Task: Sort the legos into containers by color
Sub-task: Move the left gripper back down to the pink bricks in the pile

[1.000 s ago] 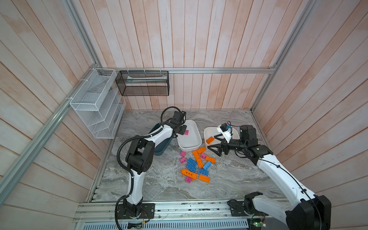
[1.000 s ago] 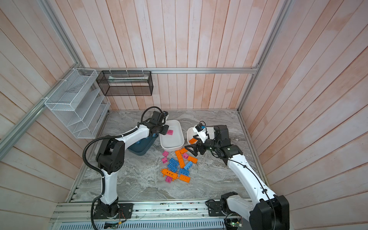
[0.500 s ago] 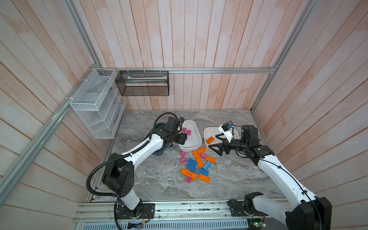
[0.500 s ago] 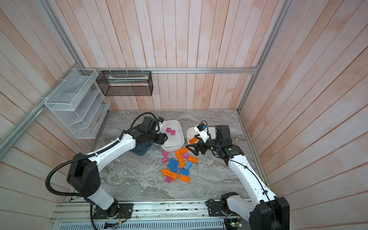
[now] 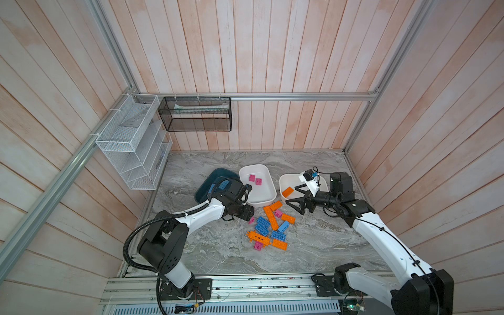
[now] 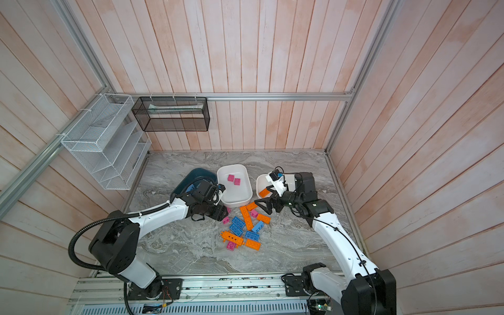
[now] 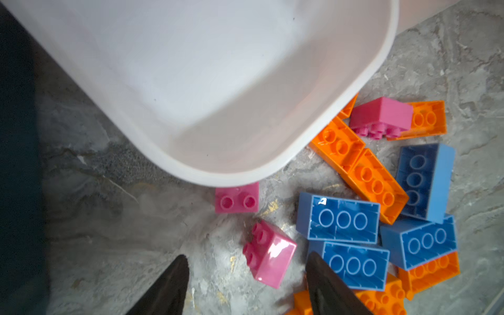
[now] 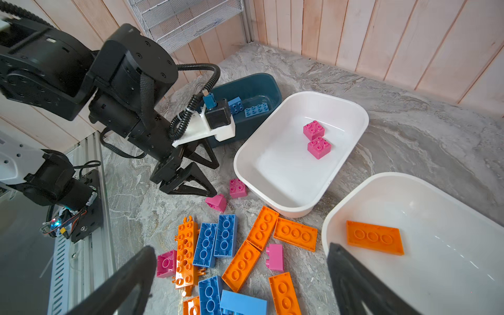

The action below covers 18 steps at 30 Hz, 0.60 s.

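The left gripper point(image 7: 246, 256) is open over a pink brick point(image 7: 270, 253), not holding it; the right gripper point(image 8: 240, 247) is wide open and empty.

Wire rack point(image 5: 128, 136), mesh basket point(image 5: 195, 120), perhaps holding paper

Bright, even light w/ soft shadows; glare on pink brick point(image 7: 269, 253), wrist views bend at edges

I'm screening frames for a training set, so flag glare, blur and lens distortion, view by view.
Left wrist view: the white tub close to the lens looks soft, and glare whitens the tilted pink brick. Right wrist view: wide-angle bending fans the wall planks, and the right claw is blurred up close. Both top views: evenly lit and sharp.
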### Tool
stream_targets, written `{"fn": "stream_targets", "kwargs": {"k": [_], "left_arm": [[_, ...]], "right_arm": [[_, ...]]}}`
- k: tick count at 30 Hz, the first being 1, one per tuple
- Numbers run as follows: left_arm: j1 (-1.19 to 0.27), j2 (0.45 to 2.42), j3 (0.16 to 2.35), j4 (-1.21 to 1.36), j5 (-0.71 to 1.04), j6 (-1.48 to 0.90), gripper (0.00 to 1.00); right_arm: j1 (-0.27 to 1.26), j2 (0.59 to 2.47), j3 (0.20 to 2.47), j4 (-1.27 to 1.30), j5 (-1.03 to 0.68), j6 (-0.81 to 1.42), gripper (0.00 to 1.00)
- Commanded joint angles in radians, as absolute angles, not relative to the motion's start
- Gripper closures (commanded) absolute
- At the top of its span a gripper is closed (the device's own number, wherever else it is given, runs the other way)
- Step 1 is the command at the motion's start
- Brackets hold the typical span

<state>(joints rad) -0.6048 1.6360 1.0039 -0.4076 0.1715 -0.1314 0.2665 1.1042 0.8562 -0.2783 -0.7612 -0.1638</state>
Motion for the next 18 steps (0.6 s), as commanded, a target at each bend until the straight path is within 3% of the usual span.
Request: {"fn": "stream_targets", "kwargs": {"k": [1, 18], "left_arm": [[-0.597, 1.674, 0.986, -0.288, 0.151, -0.119, 0.3], [-0.595, 1.732, 0.884, -0.07, 0.151, -0.097, 0.35]], "right_arm": [[0.263, 1.085, 0.85, -0.29, -0.78, -0.159, 0.02], [0.264, 1.088, 0.857, -0.304, -0.782, -0.162, 0.02]]}}
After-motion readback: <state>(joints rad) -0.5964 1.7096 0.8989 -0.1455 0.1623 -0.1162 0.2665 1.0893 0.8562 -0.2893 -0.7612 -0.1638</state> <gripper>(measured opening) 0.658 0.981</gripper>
